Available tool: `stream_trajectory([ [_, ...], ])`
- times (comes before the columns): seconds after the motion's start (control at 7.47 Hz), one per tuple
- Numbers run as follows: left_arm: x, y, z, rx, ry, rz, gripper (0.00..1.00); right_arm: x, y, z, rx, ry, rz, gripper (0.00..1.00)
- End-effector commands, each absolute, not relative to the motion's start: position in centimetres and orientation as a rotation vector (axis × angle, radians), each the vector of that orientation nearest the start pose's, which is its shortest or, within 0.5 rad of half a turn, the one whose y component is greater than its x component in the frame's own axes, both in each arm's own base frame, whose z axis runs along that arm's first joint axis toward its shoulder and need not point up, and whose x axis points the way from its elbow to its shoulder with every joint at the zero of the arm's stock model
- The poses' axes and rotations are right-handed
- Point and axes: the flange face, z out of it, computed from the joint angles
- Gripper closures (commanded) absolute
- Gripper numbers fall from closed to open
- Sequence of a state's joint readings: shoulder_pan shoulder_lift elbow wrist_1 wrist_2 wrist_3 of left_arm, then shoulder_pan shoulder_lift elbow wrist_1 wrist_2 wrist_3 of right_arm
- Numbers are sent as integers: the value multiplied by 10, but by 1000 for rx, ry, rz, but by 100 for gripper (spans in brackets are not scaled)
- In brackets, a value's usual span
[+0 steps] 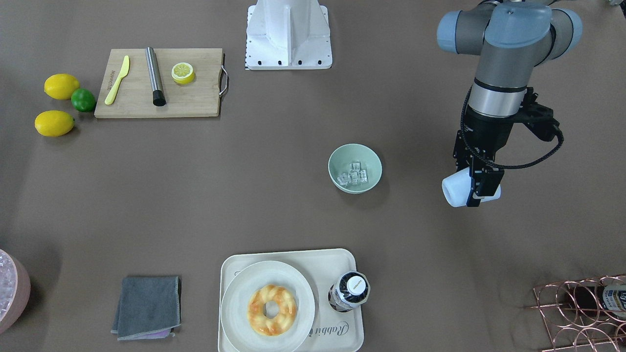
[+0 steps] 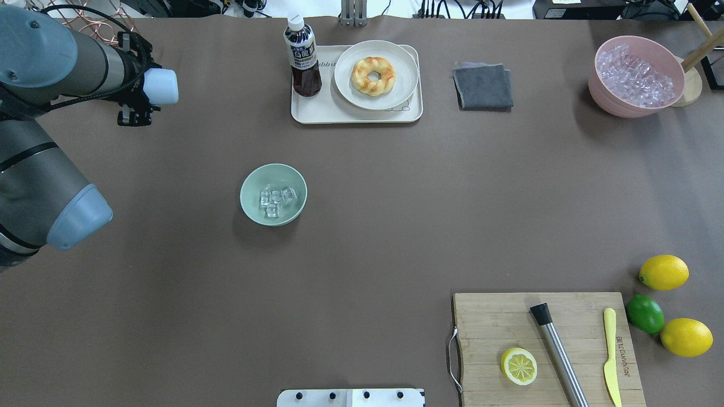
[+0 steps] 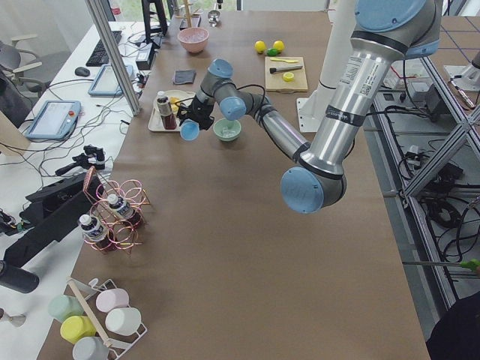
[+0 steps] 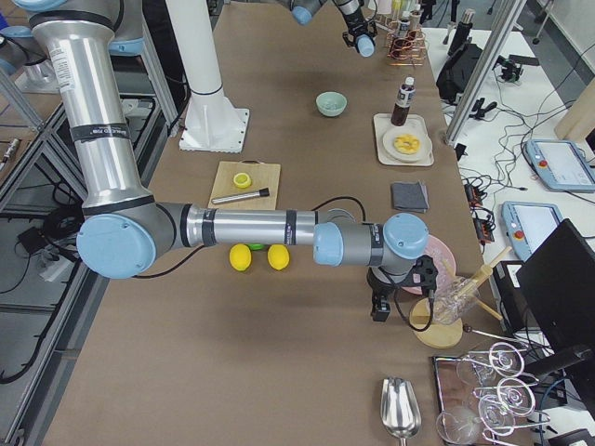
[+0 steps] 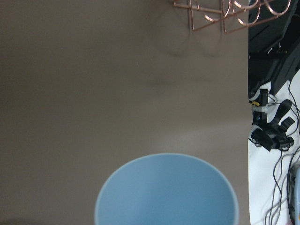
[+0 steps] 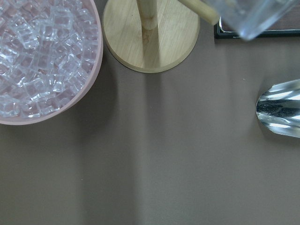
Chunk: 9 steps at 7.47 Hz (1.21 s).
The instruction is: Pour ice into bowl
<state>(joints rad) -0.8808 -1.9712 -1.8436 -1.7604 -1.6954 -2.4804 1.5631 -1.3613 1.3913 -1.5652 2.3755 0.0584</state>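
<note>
Few ice cubes [image 2: 275, 200]: lying in the green bowl [image 2: 254, 182], well apart from the left fingers.
Left gripper [image 1: 479, 188]: fingers clamped on a light blue cup [image 1: 454, 189], which is tipped on its side.
Right gripper [image 4: 379, 307]: near a pink tub [image 6: 70, 115]; cannot tell whether the fingers are open or closed.

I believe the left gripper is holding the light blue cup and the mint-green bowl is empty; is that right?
Not quite: the bowl is not empty; it holds a few ice cubes, as the overhead exterior view shows. The left gripper does hold the light blue cup.
</note>
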Motion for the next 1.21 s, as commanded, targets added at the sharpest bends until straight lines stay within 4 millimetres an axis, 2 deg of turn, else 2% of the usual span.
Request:
stream_trajectory([
  [0.0,282,-554,347,77,683,-1565,58,57,-585,621,8,-805,41,1],
  [0.13,282,-551,358,110,589,-1552,58,57,-585,620,5,-806,43,1],
  [0.27,307,-534,374,201,448,-1468,58,57,-585,621,5,-806,42,1],
  [0.4,318,-522,389,266,321,-1428,58,57,-585,621,5,-806,42,1],
  [0.67,324,-496,430,275,84,-1341,58,53,-587,620,2,-805,37,1],
  [0.8,320,-492,441,287,45,-1333,58,41,-592,613,-19,-807,69,1],
  [0.94,314,-483,477,291,-28,-1317,58,28,-601,597,-38,-807,125,1],
  [1.07,304,-478,516,348,-116,-1292,58,4,-603,574,-50,-799,168,1],
])
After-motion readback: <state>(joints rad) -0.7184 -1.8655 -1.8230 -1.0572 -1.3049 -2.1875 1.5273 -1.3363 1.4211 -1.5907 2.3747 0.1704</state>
